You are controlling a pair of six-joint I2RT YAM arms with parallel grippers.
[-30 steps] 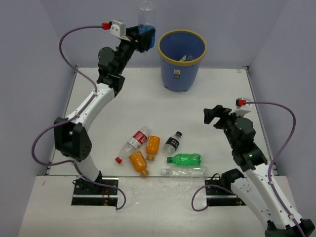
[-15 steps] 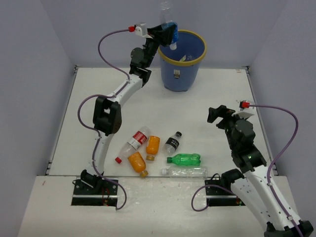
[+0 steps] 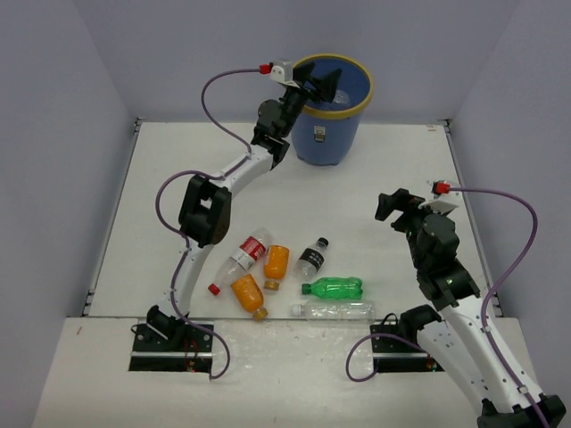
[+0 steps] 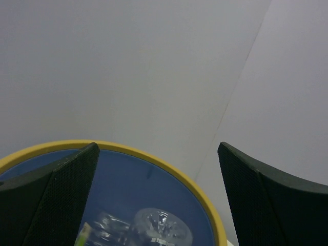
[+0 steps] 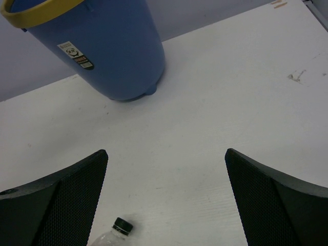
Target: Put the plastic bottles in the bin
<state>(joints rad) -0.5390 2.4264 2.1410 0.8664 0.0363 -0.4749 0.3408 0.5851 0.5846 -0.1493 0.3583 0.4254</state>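
White tabletop (image 3: 393,160) lies bare between the bin (image 3: 326,134) at its far edge and six plastic bottles (image 3: 333,287) clustered near the arm bases, with walls close on three sides. Over the bin's yellow rim hangs the left gripper (image 3: 326,83), fingers spread wide with nothing between them; a clear bottle (image 4: 161,229) lies inside the bin below it. Over open table at the right hovers the right gripper (image 3: 386,207), likewise spread wide and empty. A second ago the left fingers clamped a blue-labelled bottle left of the bin; now it has left them, and the right arm has barely shifted
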